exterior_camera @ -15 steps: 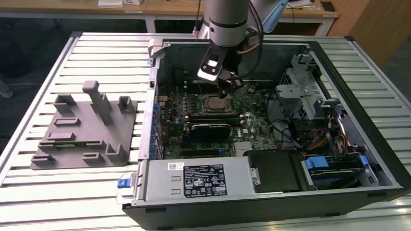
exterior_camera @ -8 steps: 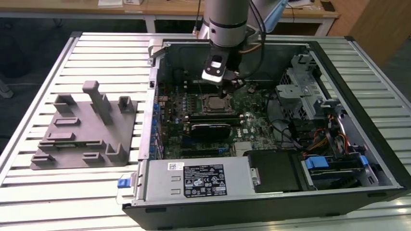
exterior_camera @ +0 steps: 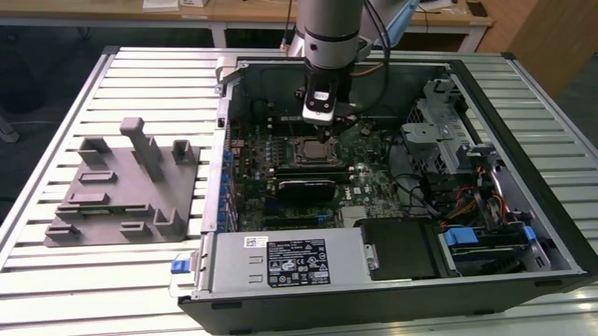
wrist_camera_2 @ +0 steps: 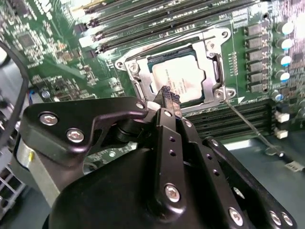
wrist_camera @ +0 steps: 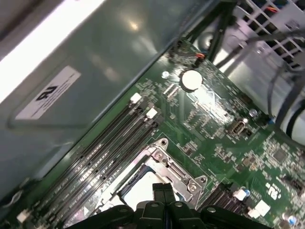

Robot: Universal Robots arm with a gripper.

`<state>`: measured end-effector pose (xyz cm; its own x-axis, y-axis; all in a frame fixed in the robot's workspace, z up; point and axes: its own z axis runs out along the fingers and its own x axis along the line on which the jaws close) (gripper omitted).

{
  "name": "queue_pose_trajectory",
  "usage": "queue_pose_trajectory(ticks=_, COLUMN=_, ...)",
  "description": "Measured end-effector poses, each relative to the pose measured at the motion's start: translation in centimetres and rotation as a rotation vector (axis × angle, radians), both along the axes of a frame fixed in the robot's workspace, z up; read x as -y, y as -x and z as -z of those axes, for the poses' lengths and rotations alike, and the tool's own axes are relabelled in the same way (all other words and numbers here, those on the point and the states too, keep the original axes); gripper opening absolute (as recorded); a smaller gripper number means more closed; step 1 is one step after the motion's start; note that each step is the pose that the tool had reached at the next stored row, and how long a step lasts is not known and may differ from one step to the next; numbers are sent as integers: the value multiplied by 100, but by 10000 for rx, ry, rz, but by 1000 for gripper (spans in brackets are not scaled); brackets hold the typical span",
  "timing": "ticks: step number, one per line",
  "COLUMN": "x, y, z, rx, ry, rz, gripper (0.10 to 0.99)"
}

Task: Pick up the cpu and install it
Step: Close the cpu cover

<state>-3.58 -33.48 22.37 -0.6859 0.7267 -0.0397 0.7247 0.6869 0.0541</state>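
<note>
Slatted metal bench (exterior_camera: 140, 84) under everything, an open computer case (exterior_camera: 561, 238) lying on it, and your arm reaching down into that case. Start at the jaws. In both wrist views they stand together, the two black fingertips (wrist_camera_2: 166, 94) (wrist_camera: 159, 191) side by side with nothing visible between them. They hang directly over the socket (wrist_camera_2: 217, 64) (wrist_camera: 180, 172) on the green board (wrist_camera: 224, 143). You cannot tell from these angles whether the tips touch what lies below.

Right beneath them, the cpu (wrist_camera_2: 183, 76) (wrist_camera: 136, 191) (exterior_camera: 314, 148) lies flat inside the socket. Its pale metal top faces up and its edges look square to the metal frame around it. You can count the pick-up and the carry as done: the chip is out of the jaws and in its seat.

What the pictures do not settle is the fastening. A thin wire lever (wrist_camera_2: 252, 129) runs out from one corner of the socket across the board. It reads as standing free rather than hooked down, so treat the clamping as unconfirmed. Whether the chip has dropped fully home also cannot be judged from here.

Further out, long memory slots (wrist_camera_2: 157, 19) (wrist_camera: 109, 143) run just beside the socket, and a black block (exterior_camera: 304, 187) sits near it on the opposite side. The grey plastic fixture (exterior_camera: 122, 189) rests on the bench outside the case, well apart from the socket.
</note>
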Motion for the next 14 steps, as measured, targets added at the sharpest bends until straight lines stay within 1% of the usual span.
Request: queue_pose_trajectory(ticks=14, x=0, y=0, z=9, rx=0, ry=26, rz=-2221, gripper=106)
